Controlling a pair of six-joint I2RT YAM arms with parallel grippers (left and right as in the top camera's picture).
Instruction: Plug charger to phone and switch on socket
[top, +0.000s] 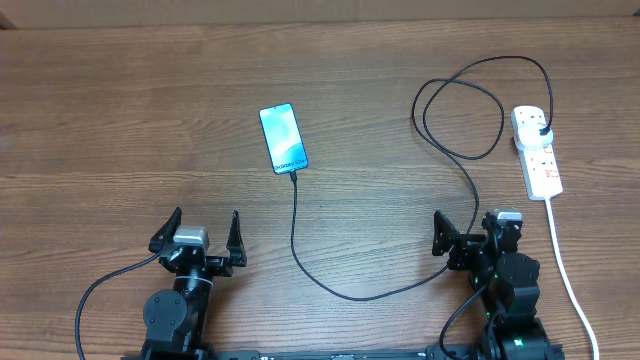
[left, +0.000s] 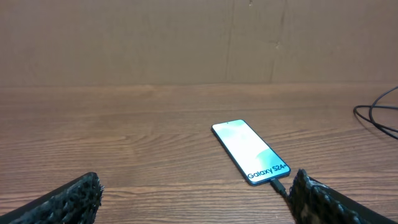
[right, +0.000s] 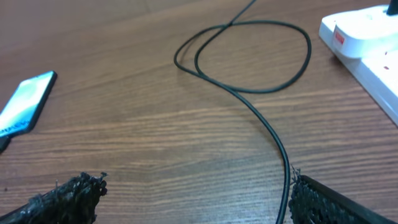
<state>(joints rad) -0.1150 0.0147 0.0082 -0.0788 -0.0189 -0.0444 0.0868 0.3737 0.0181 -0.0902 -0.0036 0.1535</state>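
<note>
Rough black pads (left: 74, 200), pitted like coarse foam, fill the bottom corners of both wrist views. The left gripper (top: 206, 215) is spread wide and holds nothing. The right gripper (top: 466, 224) is equally wide and empty. Both arms sit folded low at the table's near edge, well apart, with their fingers pointing out over the wood.

The table (top: 120, 120) is brown wood-grain laminate, matte, with long streaks running across it.

The phone (top: 283, 138) lies flat ahead of the left gripper. It is a slim rectangle with rounded corners, a glossy light-blue screen and a dark rim. The charger (top: 295, 230), a thin smooth black cable, meets the phone's near end. From there it sweeps toward the right arm, passes just beside the right gripper's right finger, then curls into two loose overlapping loops. Its white plug (top: 541, 130) sits in the socket (top: 537, 150).

That socket is a narrow white plastic strip with red markings, lying ahead of the right arm. A thicker white cord (top: 565, 260) trails from it toward the near edge. Whether its switch is on, I cannot tell.
</note>
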